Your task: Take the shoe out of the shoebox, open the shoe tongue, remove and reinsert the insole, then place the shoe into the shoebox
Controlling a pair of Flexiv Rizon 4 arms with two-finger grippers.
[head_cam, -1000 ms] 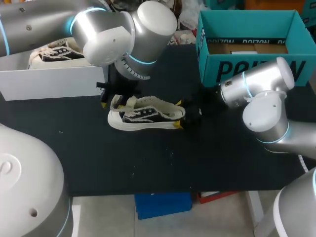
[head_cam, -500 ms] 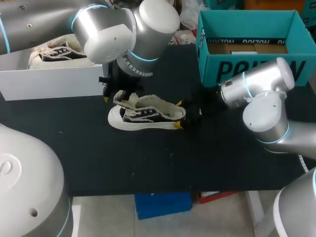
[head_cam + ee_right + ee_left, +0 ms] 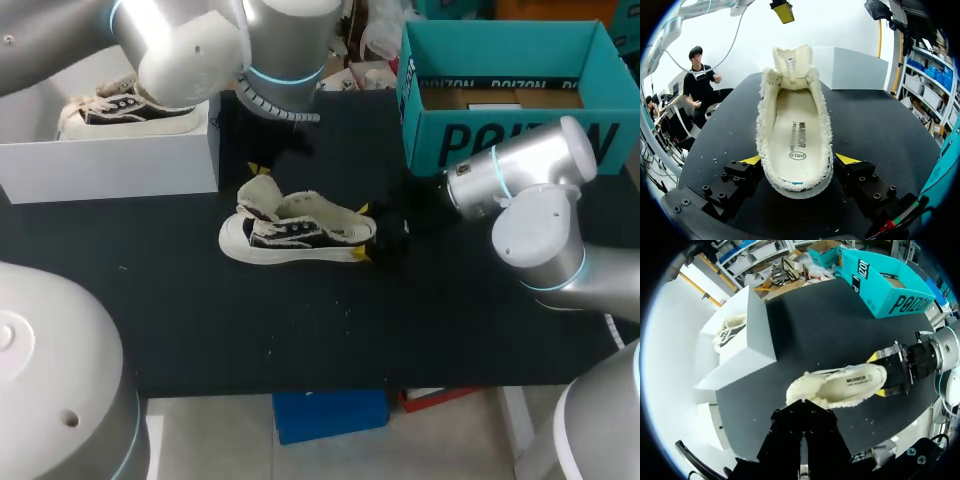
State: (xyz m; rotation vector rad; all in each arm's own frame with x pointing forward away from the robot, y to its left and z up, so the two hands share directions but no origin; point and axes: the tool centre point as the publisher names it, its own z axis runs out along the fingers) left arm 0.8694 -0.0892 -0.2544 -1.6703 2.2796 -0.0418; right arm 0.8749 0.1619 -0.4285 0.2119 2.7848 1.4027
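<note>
A black-and-cream sneaker [image 3: 295,232] lies on its sole on the black table [image 3: 200,320], toe toward my left arm. Its tongue [image 3: 260,194] stands folded up toward the toe, and the cream insole [image 3: 797,135] shows inside. My right gripper [image 3: 797,160] holds the shoe's heel, one yellow tip on each side [image 3: 362,232]. My left gripper [image 3: 262,165] hangs shut and empty above the toe end, clear of the shoe. In the left wrist view its dark fingers [image 3: 802,432] are pressed together over the sneaker [image 3: 840,387].
A white shoebox [image 3: 110,165] stands at the back left with a second sneaker [image 3: 125,105] inside. An open teal box [image 3: 500,130] stands at the back right, close behind my right arm.
My left gripper has let go of the tongue, shut, and risen up and back from the toe. The tongue stays folded up. My right gripper and the shoe have not moved.
</note>
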